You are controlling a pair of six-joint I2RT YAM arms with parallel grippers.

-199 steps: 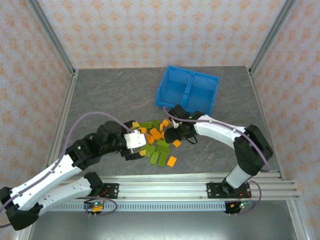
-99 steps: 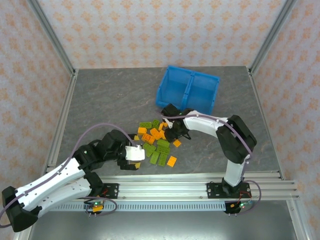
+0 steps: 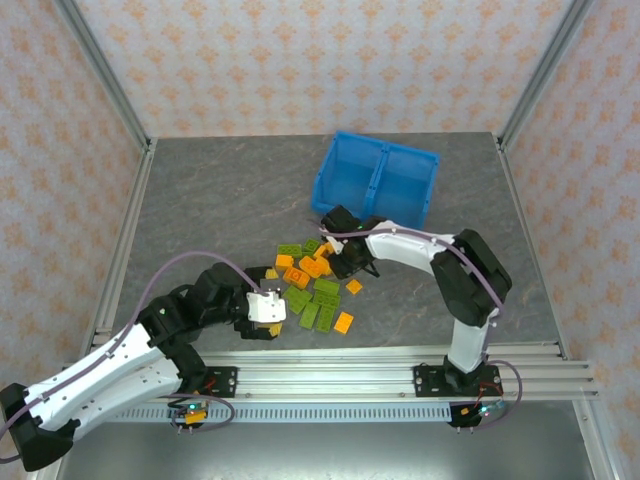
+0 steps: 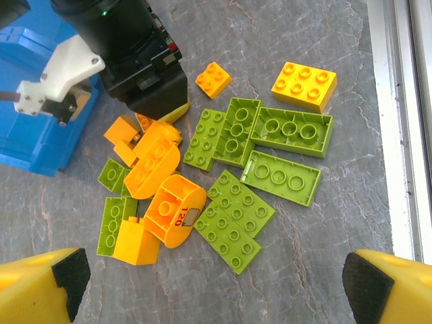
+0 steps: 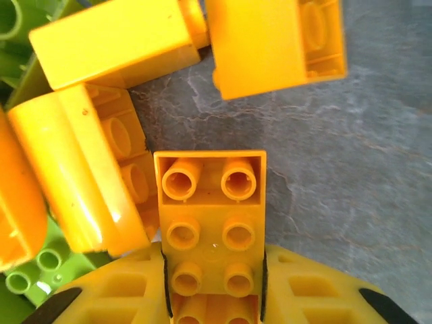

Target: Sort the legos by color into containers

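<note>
Orange and lime legos lie jumbled (some overturned) close beside the blue two-compartment bin.

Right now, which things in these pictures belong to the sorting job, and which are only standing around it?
For the job: orange legos, lime green legos, blue bin, right gripper holding one orange brick, open left gripper.
Only around: aluminium rail, frame post, patterned wall.

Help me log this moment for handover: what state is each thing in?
left gripper, open, holding nothing.
right gripper, shut on an orange brick.
orange brick, clamped in the right gripper.
loose legos, unsorted on the table.
blue bin, upright, both compartments empty.
</note>
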